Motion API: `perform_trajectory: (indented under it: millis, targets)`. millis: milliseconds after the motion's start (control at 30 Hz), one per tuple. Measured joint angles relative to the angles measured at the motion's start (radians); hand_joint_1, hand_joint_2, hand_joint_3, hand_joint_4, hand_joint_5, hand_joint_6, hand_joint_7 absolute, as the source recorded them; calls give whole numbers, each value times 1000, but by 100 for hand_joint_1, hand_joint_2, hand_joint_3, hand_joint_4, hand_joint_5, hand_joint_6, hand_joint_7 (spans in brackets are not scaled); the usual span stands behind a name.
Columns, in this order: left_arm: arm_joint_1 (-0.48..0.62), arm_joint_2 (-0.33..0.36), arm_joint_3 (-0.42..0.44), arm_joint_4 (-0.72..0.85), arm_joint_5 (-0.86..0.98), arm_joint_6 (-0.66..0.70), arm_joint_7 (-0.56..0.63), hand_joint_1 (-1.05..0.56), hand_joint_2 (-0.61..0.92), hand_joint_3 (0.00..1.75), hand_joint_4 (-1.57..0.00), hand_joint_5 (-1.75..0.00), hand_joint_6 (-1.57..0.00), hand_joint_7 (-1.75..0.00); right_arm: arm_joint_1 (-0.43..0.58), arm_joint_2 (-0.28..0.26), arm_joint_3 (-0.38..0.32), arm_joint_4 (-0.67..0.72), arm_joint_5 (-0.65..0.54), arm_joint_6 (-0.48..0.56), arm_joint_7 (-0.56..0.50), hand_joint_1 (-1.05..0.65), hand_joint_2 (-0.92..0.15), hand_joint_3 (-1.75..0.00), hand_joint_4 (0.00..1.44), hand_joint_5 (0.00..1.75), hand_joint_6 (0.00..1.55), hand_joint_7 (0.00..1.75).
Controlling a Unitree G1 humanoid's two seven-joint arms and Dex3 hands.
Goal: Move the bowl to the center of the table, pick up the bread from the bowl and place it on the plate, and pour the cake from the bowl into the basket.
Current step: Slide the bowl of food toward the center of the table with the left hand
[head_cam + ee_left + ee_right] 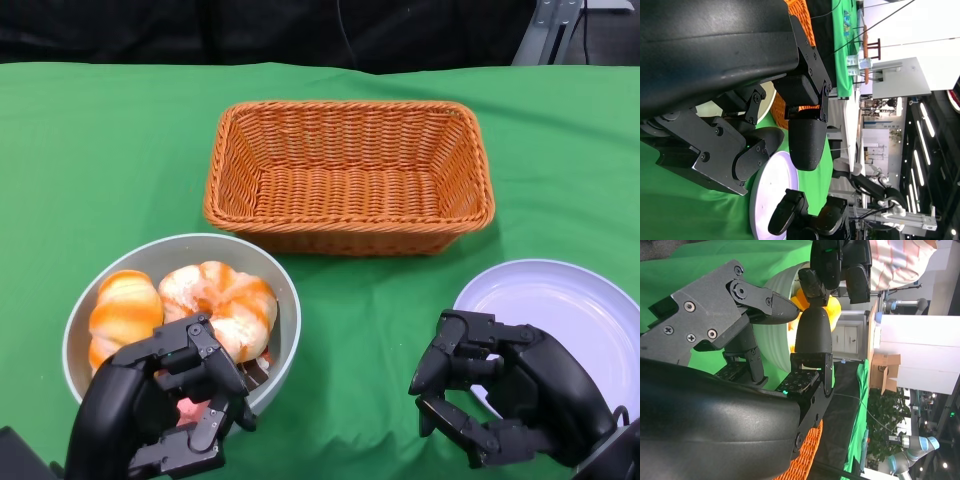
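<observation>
So there's a wicker basket [349, 177] sitting in the middle of the green table [100, 150], and nothing's in it as far as the head view shows. I'll place everything off that basket.

The bowl [283, 297] is near the basket's front left corner, just short of touching it. It's a grey bowl and it has two orange-and-white glazed pieces in it side by side: one [125, 306] further from the basket, one [222, 300] closer. I honestly can't tell which is the bread and which is the cake. There's also a bit of something dark and reddish low in the bowl, mostly hidden behind the fingers.

The left hand [165, 400] is over the near edge of the bowl, the side away from the basket. Fingers are curled in and nearly closed, and whether they're actually touching the rim or the food, can't tell. It doesn't look like it's holding anything.

The plate [570, 310] is white, off the basket's front right corner, well apart from the bowl. The right hand [495, 395] hangs at the plate's near left edge, fingers bent and nearly closed, nothing in them.

The right wrist view shows the bowl's side [772, 340] and the orange food past the fingers.
</observation>
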Motion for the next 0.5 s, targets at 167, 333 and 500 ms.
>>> perform_trajectory:
  millis: [167, 333, 500]
  targets:
    - [-1, 2, 13, -42, -48, 18, 0, -5, 58, 100, -81, -150, -84, -135, 0, 2, 2, 18, 0, -2, 1, -16, -54, -89, 73, 154, 71, 123]
    - [-9, -3, 50, -61, -11, -18, 48, -6, 62, 96, -76, -145, -80, -128, 0, 16, 7, 41, -8, -20, -5, -14, -51, -92, 73, 155, 70, 126]
    - [-54, -9, 137, -121, 9, -43, 150, -14, 89, 43, -72, -114, -82, -80, -3, 29, 12, 64, -36, -52, -16, -15, -51, -94, 74, 156, 71, 127]
